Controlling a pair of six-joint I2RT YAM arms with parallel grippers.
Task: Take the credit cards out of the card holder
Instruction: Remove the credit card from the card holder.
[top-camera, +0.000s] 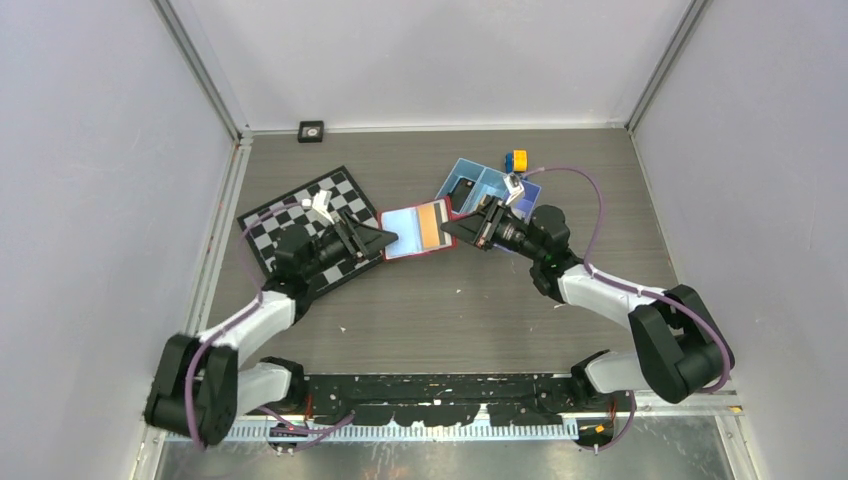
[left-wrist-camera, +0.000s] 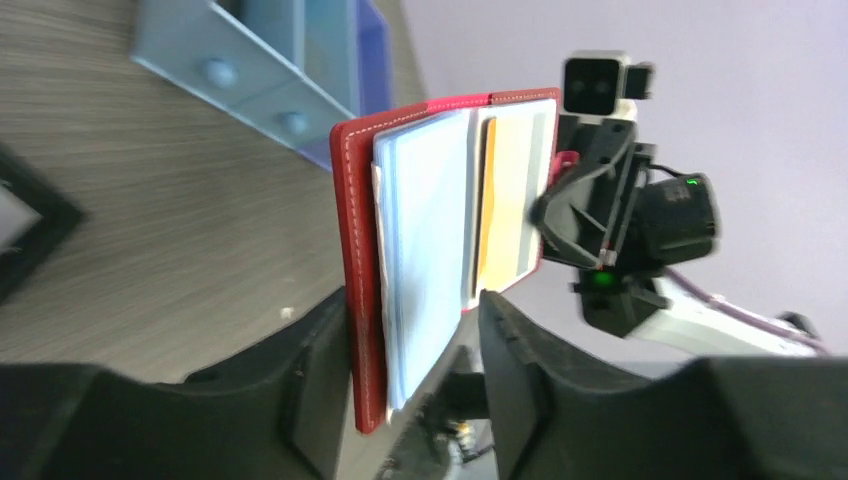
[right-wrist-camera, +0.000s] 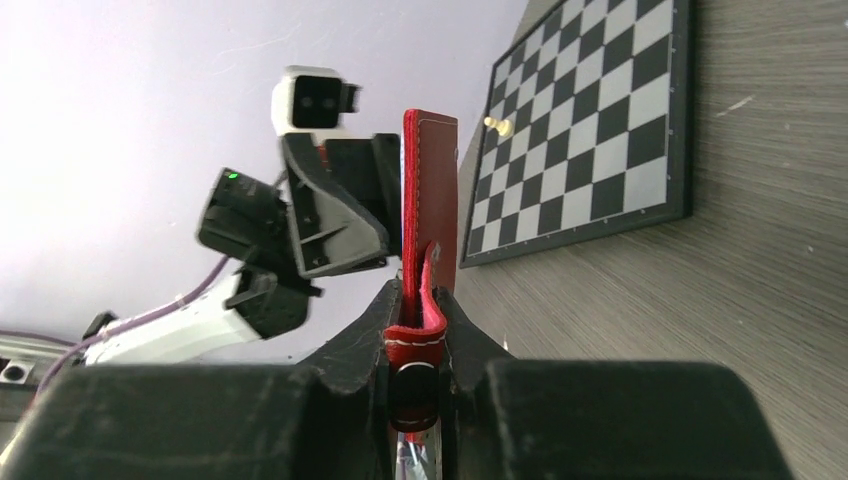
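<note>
The card holder (top-camera: 405, 222) is a red wallet, spread open and held up between both arms. Its pale blue lining (left-wrist-camera: 430, 230) faces the left wrist camera, with an orange-gold credit card (left-wrist-camera: 500, 200) and a grey one (left-wrist-camera: 541, 170) tucked in the far half. My left gripper (left-wrist-camera: 415, 375) stands open around the wallet's near edge; one finger (left-wrist-camera: 320, 380) lies against the red cover, the other is apart from the lining. My right gripper (right-wrist-camera: 422, 330) is shut on the wallet's far edge at the snap tab (right-wrist-camera: 415, 335).
A blue compartment tray (top-camera: 480, 185) lies behind the right gripper, with a yellow and blue block (top-camera: 517, 160) past it. A chessboard (top-camera: 262, 225) lies under the left arm. A small black square (top-camera: 311, 130) sits at the back wall.
</note>
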